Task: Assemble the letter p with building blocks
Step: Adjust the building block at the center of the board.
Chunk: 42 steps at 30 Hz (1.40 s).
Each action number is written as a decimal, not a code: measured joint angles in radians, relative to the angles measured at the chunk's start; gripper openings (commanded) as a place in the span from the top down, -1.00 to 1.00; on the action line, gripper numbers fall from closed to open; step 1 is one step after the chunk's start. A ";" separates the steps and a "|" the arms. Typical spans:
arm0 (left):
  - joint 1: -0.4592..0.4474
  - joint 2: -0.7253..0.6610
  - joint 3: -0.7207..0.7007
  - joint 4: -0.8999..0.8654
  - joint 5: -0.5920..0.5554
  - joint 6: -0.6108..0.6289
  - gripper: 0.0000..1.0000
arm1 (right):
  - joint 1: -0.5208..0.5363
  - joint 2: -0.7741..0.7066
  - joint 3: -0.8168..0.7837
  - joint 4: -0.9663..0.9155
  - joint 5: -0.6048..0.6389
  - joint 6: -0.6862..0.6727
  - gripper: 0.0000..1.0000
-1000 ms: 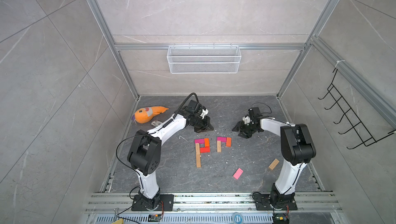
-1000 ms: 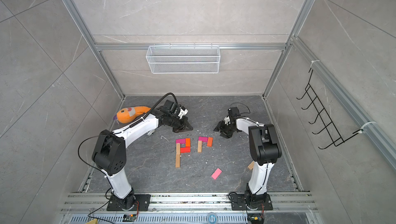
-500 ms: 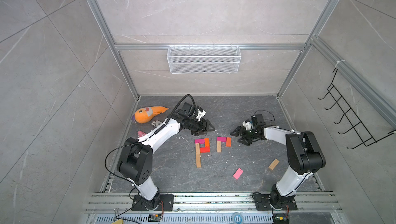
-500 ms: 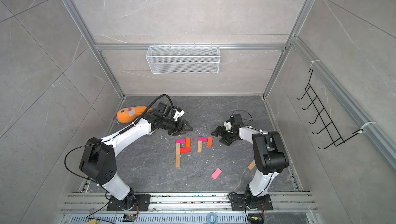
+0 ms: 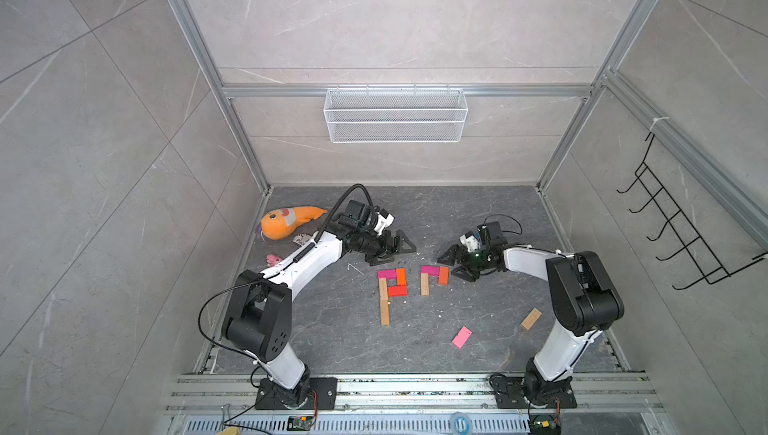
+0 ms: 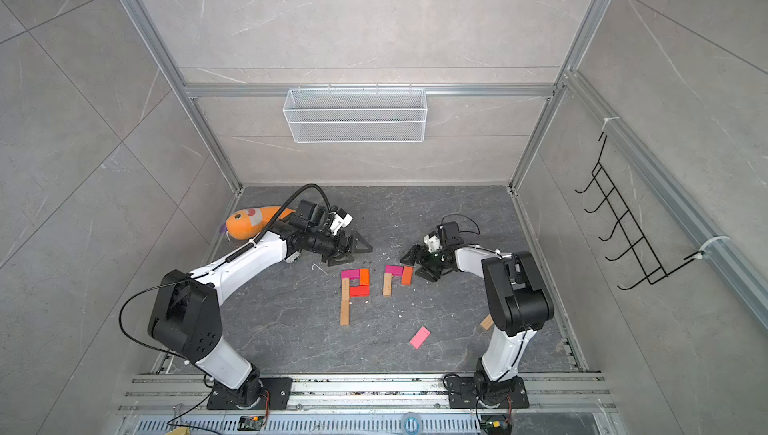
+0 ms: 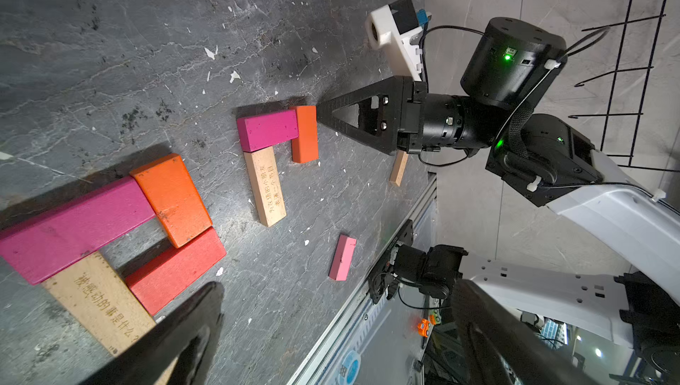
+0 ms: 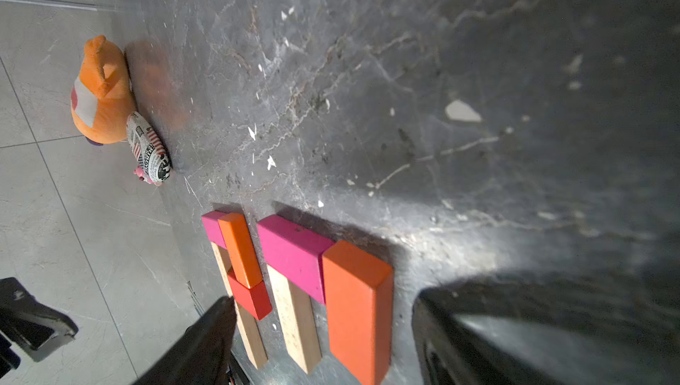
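An orange plush toy (image 5: 286,221) is lying at the far left of the dark floor (image 5: 332,341), a small pink plush (image 5: 272,259) sitting just nearer along the left wall. Right of them, the left gripper (image 5: 394,252) is hanging well above the floor, its jaws standing wide apart and holding nothing. The letter p (image 5: 384,291) is lying flat just near of that gripper, apart from it, a strip of chip-flecked floor separating the two. A tan stem (image 5: 385,314) of two bricks end to end is running near to far. A magenta brick (image 5: 386,274) is capping its far end, an orange brick (image 5: 400,275) is running down the right side, and a red brick (image 5: 397,290) is closing the loop back to the stem.

Just right, a second figure is lying unfinished: a second magenta brick (image 5: 429,270), a second orange brick (image 5: 443,275) and a single tan brick (image 5: 424,286) are making an arch open on its near side. The right gripper (image 5: 454,265) is sitting just right of that arch, jaws parted and gripping nothing. In the left wrist view one finger (image 7: 395,129) is pointing at that orange brick's far corner, contact impossible to tell.

Nearer and rightward, a loose pink brick (image 5: 461,337) is lying well apart from both figures, and a loose tan brick (image 5: 531,319) is lying beside the right arm's upright link. A wire basket (image 5: 395,115) is hanging on the far wall, a black hook rack (image 5: 681,237) on the right wall.
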 measured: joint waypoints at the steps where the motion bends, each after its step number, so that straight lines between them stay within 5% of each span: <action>1: 0.000 0.000 0.000 0.000 0.000 0.000 -0.99 | 0.001 0.003 0.002 0.002 -0.003 0.000 -0.56; 32: 0.000 0.009 0.000 -0.004 0.018 0.006 -0.99 | 0.015 0.035 0.068 -0.046 0.025 -0.007 -0.55; 37: 0.000 0.002 0.000 -0.015 0.004 0.024 -1.00 | 0.014 -0.066 0.057 -0.188 0.115 -0.037 -0.61; 42: -0.002 -0.039 0.000 -0.038 -0.018 0.041 -1.00 | 0.015 -0.325 -0.057 -0.304 0.169 -0.059 -0.69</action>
